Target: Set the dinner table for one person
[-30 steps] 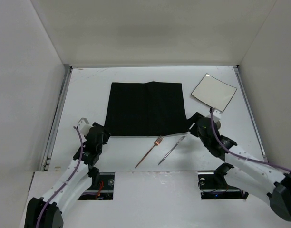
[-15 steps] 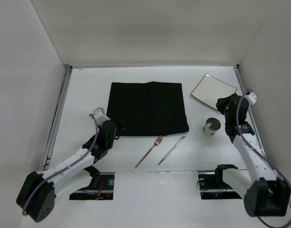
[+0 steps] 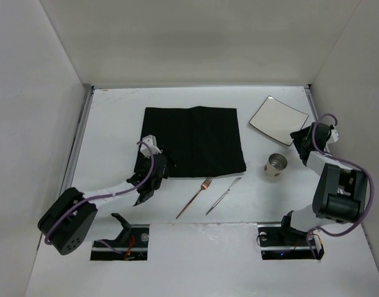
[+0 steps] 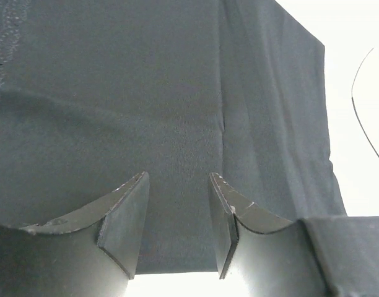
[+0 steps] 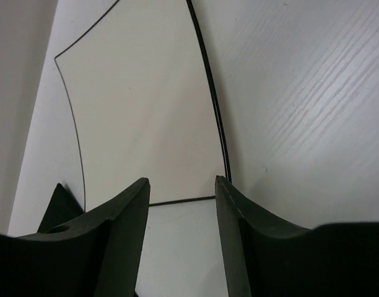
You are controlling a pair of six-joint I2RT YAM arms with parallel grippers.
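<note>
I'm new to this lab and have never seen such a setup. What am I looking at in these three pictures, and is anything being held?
Two robot arms are bolted at the near edge of a white table. The wide picture comes from a fixed camera above and behind them. The other two come from a camera on each wrist, so the dark wedges at the bottom are that arm's own fingers. On the table lie a black cloth mat, a square plate, a metal cup, a fork and a knife. The left gripper is open over the mat's near edge; the right gripper is open at an edge of the plate. Neither holds anything.
</note>
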